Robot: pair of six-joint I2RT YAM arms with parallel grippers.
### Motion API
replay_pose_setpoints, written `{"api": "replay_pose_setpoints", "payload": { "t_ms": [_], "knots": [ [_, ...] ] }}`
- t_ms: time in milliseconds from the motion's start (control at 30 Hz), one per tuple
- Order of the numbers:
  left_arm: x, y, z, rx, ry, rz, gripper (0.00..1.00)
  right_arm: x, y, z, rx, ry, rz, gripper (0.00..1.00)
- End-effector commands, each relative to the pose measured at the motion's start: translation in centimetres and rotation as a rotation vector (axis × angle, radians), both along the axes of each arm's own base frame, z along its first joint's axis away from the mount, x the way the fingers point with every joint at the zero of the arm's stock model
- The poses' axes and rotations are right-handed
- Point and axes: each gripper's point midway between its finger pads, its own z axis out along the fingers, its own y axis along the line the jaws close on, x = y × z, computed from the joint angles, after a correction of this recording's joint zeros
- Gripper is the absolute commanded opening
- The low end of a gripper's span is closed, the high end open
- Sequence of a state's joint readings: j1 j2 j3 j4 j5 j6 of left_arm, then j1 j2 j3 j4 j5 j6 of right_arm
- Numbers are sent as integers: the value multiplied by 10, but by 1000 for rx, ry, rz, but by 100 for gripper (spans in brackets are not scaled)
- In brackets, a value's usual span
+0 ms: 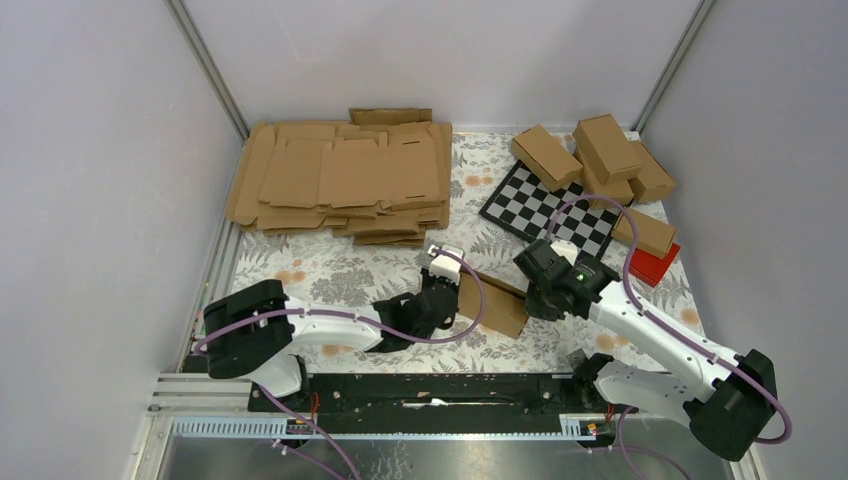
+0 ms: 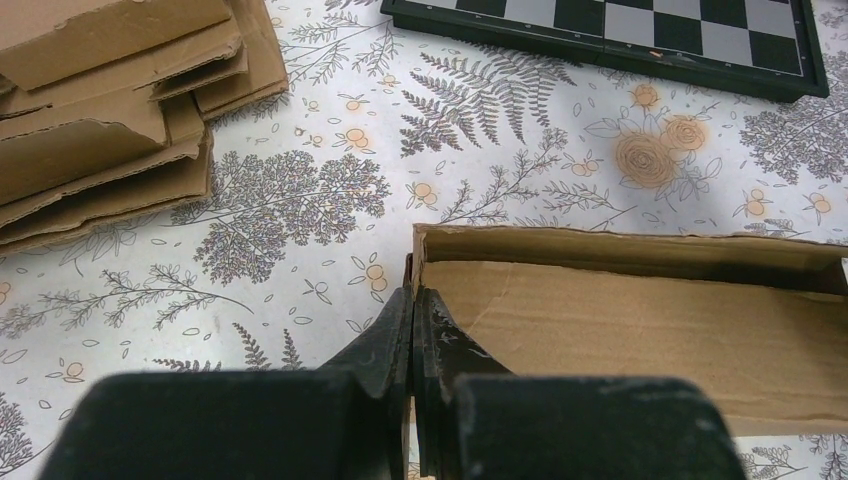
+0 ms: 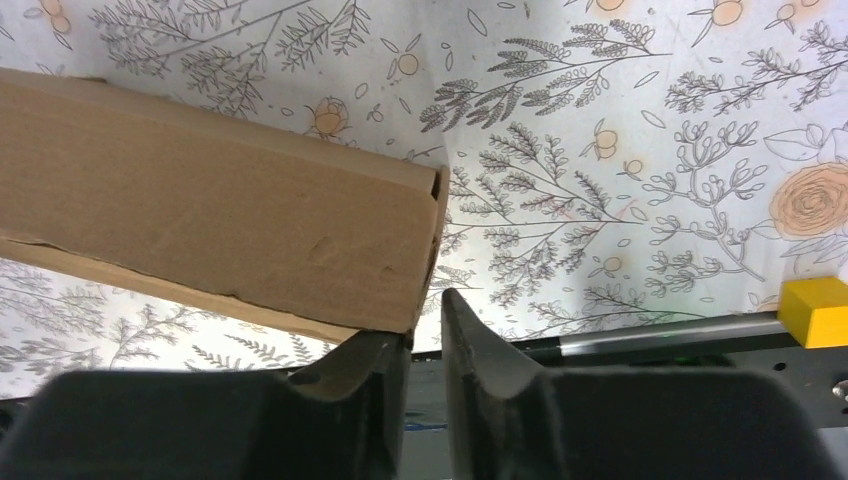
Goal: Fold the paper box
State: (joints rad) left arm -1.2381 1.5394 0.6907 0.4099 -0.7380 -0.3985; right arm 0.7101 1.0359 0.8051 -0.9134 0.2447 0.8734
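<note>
Two arms are stretched in toward the middle from my end, both down low. Left arm (image 1: 330,325) lies almost flat along the near edge of the tabletop (image 1: 330,270), forearm pointing right, wrist angled up toward the box (image 1: 495,305). Right arm (image 1: 650,330) comes in from the near right corner, elbow bent, sloping up-left to the box's other end. So the box sits between the two wrists, mid-tabletop, just in front of the chessboard (image 1: 550,212).

Left fingers (image 2: 410,300) are pinched nearly together on the box's end wall, one outside and one inside the open trough. Right fingers (image 3: 425,318) have a narrow gap between them, and the box's end corner sits right at that gap. Can't tell from the wrist view whether they actually have hold of it.

Box is plain matte brown cardboard, an oblong trough with one long side open, slightly fuzzy edges and a few light creases. Fingers are black with a rough, scuffed surface, tapering to thin tips. Tabletop is white, printed with grey ferns and orange flowers. Stack of flat sheets (image 1: 345,180) in the same cardboard sits far left with ragged edges. There's a red box (image 1: 655,267) off to the right, and a yellow block (image 3: 815,310) at the edge of the right wrist view.
</note>
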Motion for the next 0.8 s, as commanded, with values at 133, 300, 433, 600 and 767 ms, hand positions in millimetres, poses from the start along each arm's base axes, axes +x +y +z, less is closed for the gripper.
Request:
{"api": "replay_pose_setpoints", "payload": {
  "t_ms": [133, 300, 433, 600, 767],
  "knots": [
    [-10, 5, -5, 5, 20, -22, 0, -5, 4, 18, 27, -46, 163, 50],
    [-10, 4, -5, 19, 7, -27, 0, -16, 32, 38, 154, -17, 342, 89],
    [-10, 4, -3, 20, -1, -29, 0, -21, 35, 51, 151, -5, 436, 100],
    [-11, 3, -2, 18, -2, -37, 0, -9, 20, 75, 64, -74, 440, 100],
    [-11, 2, 1, 11, -3, -41, 0, -2, 27, 81, 65, -103, 512, 100]
  ]
}}
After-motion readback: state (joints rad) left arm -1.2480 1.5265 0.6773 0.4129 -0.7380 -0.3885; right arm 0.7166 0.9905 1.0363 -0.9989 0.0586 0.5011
